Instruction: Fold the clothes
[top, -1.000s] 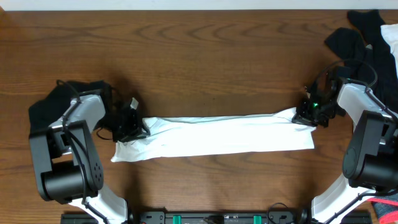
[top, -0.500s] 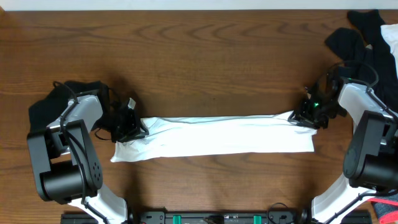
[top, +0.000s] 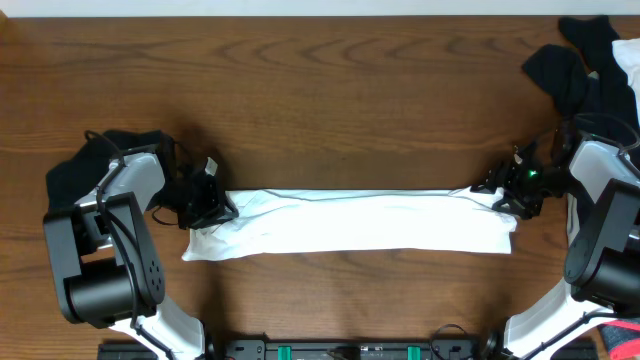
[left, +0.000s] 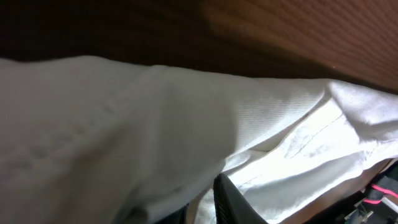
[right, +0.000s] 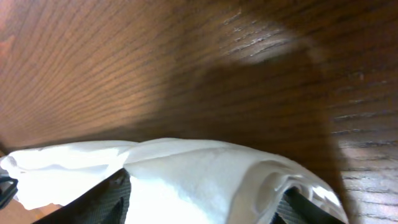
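Broadly, a dark wooden table fills the overhead view. Across it lies the white T-shirt, folded into one long narrow band that runs from the left gripper to the right gripper. I judge it was stretched between the two hands so that the fold lies flat and straight.

Beyond the right gripper, farther out and to its outer side, sits a heap of black and white clothes, probably waiting its turn. Behind the left gripper, on its outer side, a black garment lies partly under that arm.

The left gripper is nearly closed and pinches the band's end, which rises a little into it; its wrist camera shows bunched white cloth and dark wood. The right gripper's jaws stand wide apart. Its fingers sit either side of the other end, and the cloth lies loose between them, not pinched.

The wood is brown with clear grain and a soft sheen. Of the room I see only a pale strip past the table's far edge.
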